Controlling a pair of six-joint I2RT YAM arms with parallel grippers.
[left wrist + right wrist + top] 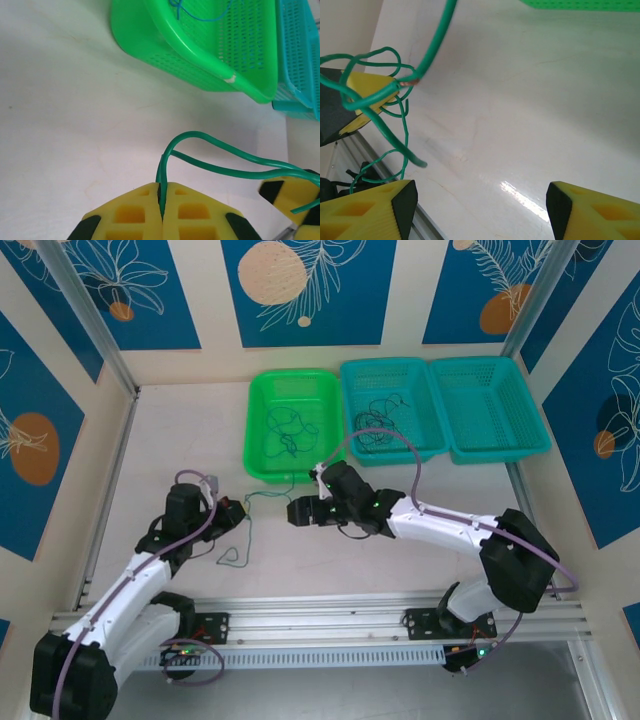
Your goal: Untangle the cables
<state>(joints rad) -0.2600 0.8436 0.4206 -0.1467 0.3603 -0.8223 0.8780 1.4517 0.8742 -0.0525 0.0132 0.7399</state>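
Green cable (pixel 161 175) clamped in left fingers (pixel 130 215), tail cut off; right fingers (pixel 365 210) apart.

A green basket (pixel 253 426) sits beside two teal baskets (pixel 490 406) on the white table (pixel 170 435).

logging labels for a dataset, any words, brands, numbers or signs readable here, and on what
None readable. The bright green plastic mesh basket, the left teal plastic mesh basket, the right teal plastic mesh basket, the white left arm and the white right arm carry no legible text; the blue wall panels bear only leaf and circle drawings.
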